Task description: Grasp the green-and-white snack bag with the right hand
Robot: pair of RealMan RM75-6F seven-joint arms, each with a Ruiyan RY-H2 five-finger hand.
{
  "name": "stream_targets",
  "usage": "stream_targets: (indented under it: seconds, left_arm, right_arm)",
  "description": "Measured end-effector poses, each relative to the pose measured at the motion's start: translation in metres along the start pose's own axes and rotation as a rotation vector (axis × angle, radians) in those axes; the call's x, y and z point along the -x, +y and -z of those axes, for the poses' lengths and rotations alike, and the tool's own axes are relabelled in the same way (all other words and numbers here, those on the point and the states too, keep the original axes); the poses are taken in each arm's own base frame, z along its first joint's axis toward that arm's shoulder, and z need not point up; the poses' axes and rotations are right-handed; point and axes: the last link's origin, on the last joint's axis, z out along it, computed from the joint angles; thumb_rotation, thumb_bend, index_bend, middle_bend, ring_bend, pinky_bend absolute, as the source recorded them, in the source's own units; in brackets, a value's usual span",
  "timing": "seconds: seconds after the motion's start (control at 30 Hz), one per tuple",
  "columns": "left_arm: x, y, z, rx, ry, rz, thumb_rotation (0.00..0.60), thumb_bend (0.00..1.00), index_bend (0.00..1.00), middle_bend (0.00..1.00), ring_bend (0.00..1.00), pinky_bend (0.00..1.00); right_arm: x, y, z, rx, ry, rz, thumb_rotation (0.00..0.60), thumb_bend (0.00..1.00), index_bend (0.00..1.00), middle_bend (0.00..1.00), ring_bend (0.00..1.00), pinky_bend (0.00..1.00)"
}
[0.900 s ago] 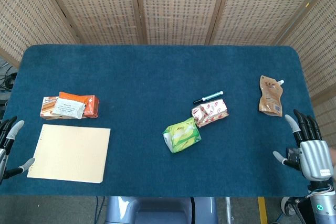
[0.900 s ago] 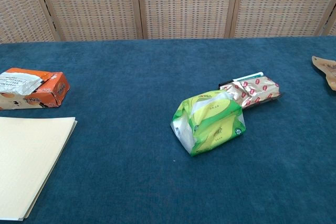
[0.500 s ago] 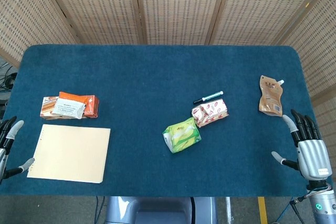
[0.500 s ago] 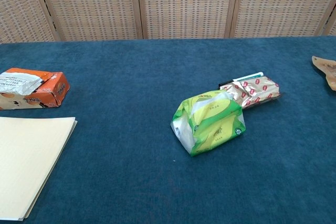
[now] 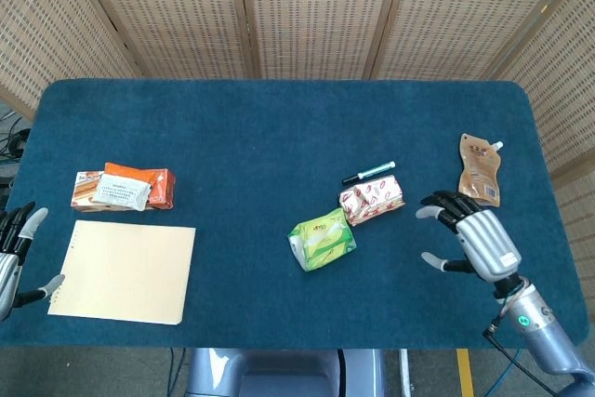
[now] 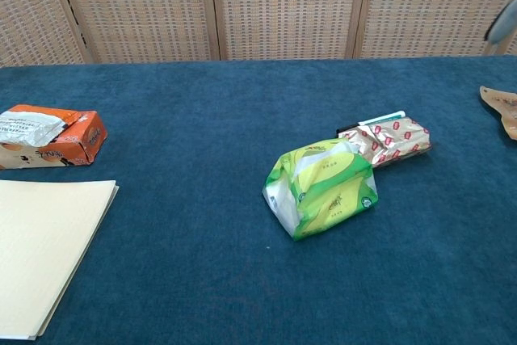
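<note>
Right robot hand [image 5: 471, 241] spread; left robot hand [image 5: 13, 256] spread

Silver robot hand [image 5: 474, 239], black fingers

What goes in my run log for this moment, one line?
phase: reach | right hand: open, beside snack bag, apart | left hand: open, idle

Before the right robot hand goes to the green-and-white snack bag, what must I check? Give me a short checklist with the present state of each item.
1. Right robot hand holds nothing, fingers apart: ok.
2. Green-and-white snack bag lies free on the table, nothing on top: ok.
3. Path from hand to bag is free of objects: ok.
4. Red-and-white packet sits close beside the bag; whether they touch: cannot tell.
5. Hand is already at the bag: not ok, a gap remains.
6. Left robot hand stays at the left edge, away from the bag: ok.
</note>
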Motion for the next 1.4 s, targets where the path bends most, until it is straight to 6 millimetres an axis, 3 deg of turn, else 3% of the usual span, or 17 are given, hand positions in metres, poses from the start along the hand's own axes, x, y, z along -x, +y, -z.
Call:
stream_targets:
  seconds: [0.23,0.47,1.07,1.4]
  left_arm:
    - [0.0,-0.002,-0.004,-0.017,-0.007,0.004,0.6,0.0,0.0,0.0,0.0,0.0]
    - [0.002,-0.004,-0.007,-0.025,-0.021,0.004,0.6,0.0,0.0,0.0,0.0,0.0]
    - [0.003,-0.006,-0.011,-0.042,-0.031,0.006,0.6,0.0,0.0,0.0,0.0,0.0]
    - [0.002,-0.009,-0.012,-0.047,-0.033,0.014,0.6,0.0,0.0,0.0,0.0,0.0]
  right_arm:
    - [0.036,-0.023,-0.048,-0.061,-0.141,0.007,0.6,0.26,0.4,0.38,0.28,0.29]
    - [0.064,-0.04,-0.075,-0.059,-0.196,0.005,0.6,0.26,0.41,0.38,0.29,0.3]
    - [0.108,-0.081,-0.118,-0.065,-0.197,0.076,0.6,0.31,0.42,0.38,0.3,0.3]
    - [0.124,-0.089,-0.122,-0.062,-0.218,0.102,0.6,0.31,0.42,0.38,0.3,0.3]
